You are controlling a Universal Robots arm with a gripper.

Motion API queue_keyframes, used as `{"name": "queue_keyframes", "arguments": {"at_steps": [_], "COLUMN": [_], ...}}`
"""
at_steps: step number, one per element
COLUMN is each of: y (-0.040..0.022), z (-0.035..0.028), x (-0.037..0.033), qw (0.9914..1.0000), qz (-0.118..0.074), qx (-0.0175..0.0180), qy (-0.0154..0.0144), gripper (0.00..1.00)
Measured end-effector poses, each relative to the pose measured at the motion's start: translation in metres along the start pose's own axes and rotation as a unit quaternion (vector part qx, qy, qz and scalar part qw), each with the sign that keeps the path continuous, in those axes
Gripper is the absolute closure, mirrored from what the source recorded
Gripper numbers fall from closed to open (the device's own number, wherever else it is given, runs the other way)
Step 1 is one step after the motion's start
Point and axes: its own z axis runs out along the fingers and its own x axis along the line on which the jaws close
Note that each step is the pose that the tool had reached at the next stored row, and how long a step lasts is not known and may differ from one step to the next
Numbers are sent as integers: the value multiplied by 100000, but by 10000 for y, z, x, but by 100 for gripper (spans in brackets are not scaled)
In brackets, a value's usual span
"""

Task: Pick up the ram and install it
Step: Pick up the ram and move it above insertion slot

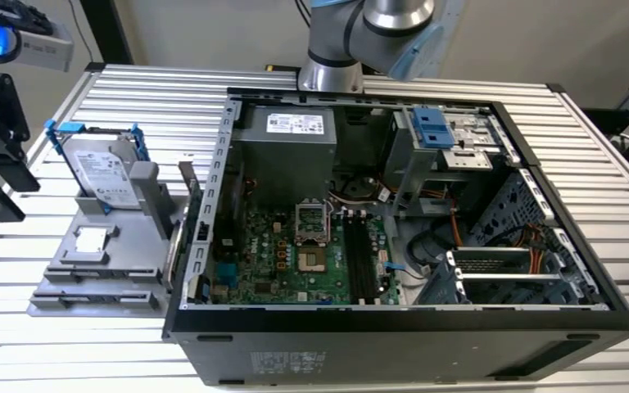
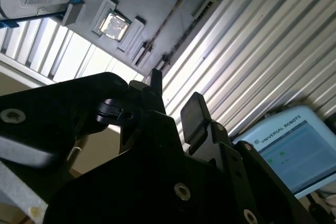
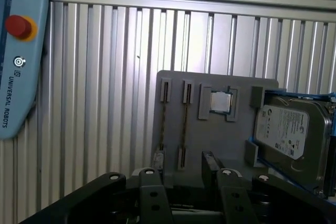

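Wide and empty, the claw [image 3: 188,182] hangs near the grey holder tray [image 3: 220,135] on the slatted desk [image 3: 105,77]. What looks like the ram [image 3: 184,129] stands edge-up in a tray slot (likely so the fingers can straddle it), on the exterior view's left of the open computer case [image 1: 402,340].

The light in here is even and comes from overhead, so the ribbed worktop [image 1: 588,147] shines pale. Inside the open computer case [image 1: 402,348] the far corners sink into shadow, and its black front wall gives little away. In the second wrist view the slats flare to white glare. Against that glare the claw [image 2: 176,95] is nearly a black silhouette, and a small metal square [image 2: 114,24] glints.
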Motion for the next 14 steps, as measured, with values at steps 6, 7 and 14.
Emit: {"name": "queue_keyframes", "arguments": {"at_steps": [6, 7, 14], "y": [-1, -1, -1], "z": [44, 51, 94], "x": [2, 2, 3], "qw": [100000, 100000, 100000], "qz": [49, 57, 137], "qx": [-2, -1, 0], "qy": [4, 2, 2], "gripper": [0, 0, 0]}}
